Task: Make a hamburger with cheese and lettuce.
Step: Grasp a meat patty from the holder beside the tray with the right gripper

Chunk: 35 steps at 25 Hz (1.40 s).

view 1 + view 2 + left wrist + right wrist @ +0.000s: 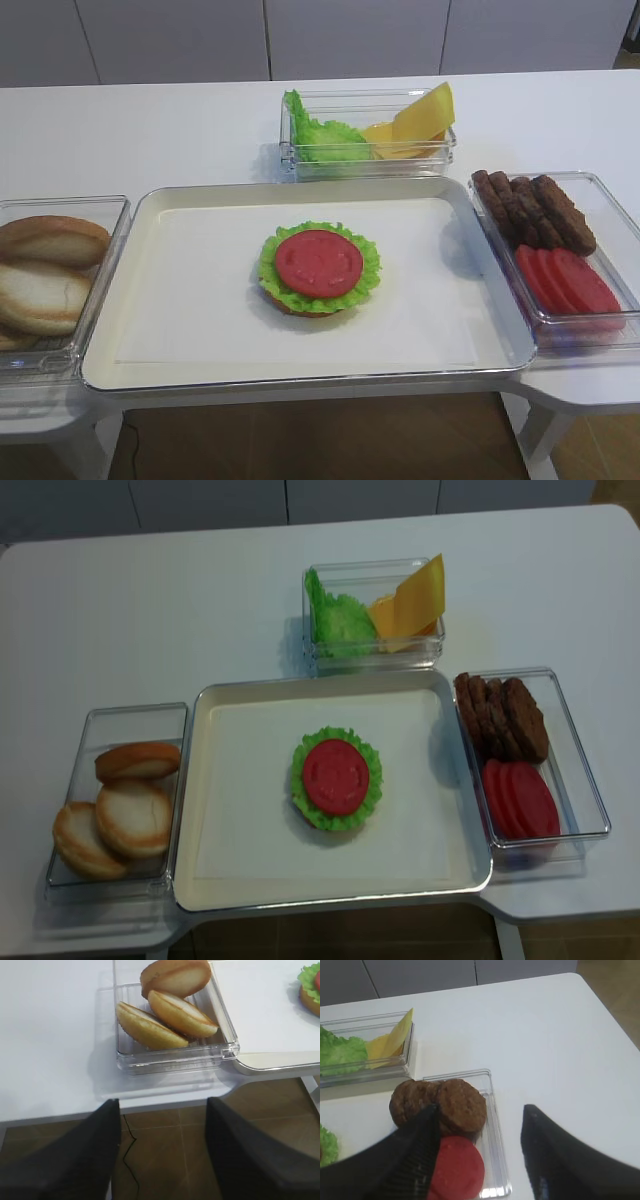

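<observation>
In neither high view do we see any arm or gripper; only the wrist cameras show them, and there each appears as two dark, blurred fingers cut off by the lower edge. From the right wrist, the patties are partly covered by the near finger, and the tomato slices run out of the bottom of the picture. The hamburger shows only as a sliver of green at the left edge. From the left wrist it is again clipped, at the top right corner.

The right gripper is short of the clear box that holds patties and tomato, its jaws spread wide with nothing between them. The left gripper hangs off the front edge of the table, above the brown floor, just short of the box of bun halves; its jaws too stand apart and empty.

The hamburger sits near the middle of the white tray: a tan bun base barely visible beneath a frilly green leaf, topped by a red tomato disc. Behind the tray, a clear box holds the lettuce on its left and the cheese on its right, one yellow slice leaning up above the rim. How many cheese slices lie beneath it we cannot tell.
</observation>
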{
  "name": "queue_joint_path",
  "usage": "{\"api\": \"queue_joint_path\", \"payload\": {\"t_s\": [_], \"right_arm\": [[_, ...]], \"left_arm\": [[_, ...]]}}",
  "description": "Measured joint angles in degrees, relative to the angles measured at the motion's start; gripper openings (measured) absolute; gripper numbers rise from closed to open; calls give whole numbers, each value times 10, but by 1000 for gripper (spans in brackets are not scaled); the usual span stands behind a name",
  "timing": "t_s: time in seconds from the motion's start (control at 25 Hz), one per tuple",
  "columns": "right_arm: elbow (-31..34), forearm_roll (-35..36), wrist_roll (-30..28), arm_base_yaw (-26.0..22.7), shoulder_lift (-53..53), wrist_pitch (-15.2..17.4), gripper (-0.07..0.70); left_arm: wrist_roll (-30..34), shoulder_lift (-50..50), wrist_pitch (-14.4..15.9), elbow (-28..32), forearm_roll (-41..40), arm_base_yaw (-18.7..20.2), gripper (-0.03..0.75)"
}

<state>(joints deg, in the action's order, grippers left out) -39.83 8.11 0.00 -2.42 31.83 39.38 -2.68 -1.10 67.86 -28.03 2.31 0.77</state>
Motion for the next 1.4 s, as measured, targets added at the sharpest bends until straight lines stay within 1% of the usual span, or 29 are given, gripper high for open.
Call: {"api": "queue_joint_path", "payload": {"t_s": [0.04, 0.12, 0.32, 0.4, 0.48, 0.56, 0.6, 0.68, 0.76, 0.84, 1.0, 1.16, 1.28, 1.4], "right_arm": [[-15, 3, 0, 0, 29, -7, 394], [-56, 13, -9, 0, 95, -12, 394], [-154, 67, -76, 0, 215, -12, 394], [-193, 83, -87, 4, 248, -9, 394], [-227, 83, -91, 23, 278, 0, 394], [-258, 72, -87, 64, 312, 12, 394], [-270, 58, -70, 84, 330, 15, 393], [-287, -3, -15, 134, 362, 22, 393], [-301, -72, 52, 178, 395, 41, 394], [-318, -134, 97, 222, 431, 71, 393], [-360, -199, 150, 286, 502, 133, 384], [-411, -221, 169, 324, 571, 192, 356], [-448, -225, 172, 336, 617, 232, 351], [-475, -233, 174, 338, 656, 268, 344]], "left_arm": [[0, 0, 0, 0, 0, 0, 405], [0, 0, 0, 0, 0, 0, 405], [0, 0, 0, 0, 0, 0, 405], [0, 0, 0, 0, 0, 0, 405], [0, 0, 0, 0, 0, 0, 405], [0, 0, 0, 0, 0, 0, 405], [0, 0, 0, 0, 0, 0, 405], [0, 0, 0, 0, 0, 0, 405], [0, 0, 0, 0, 0, 0, 405], [0, 0, 0, 0, 0, 0, 405], [0, 0, 0, 0, 0, 0, 405], [0, 0, 0, 0, 0, 0, 405], [0, 0, 0, 0, 0, 0, 405], [0, 0, 0, 0, 0, 0, 405]]}}
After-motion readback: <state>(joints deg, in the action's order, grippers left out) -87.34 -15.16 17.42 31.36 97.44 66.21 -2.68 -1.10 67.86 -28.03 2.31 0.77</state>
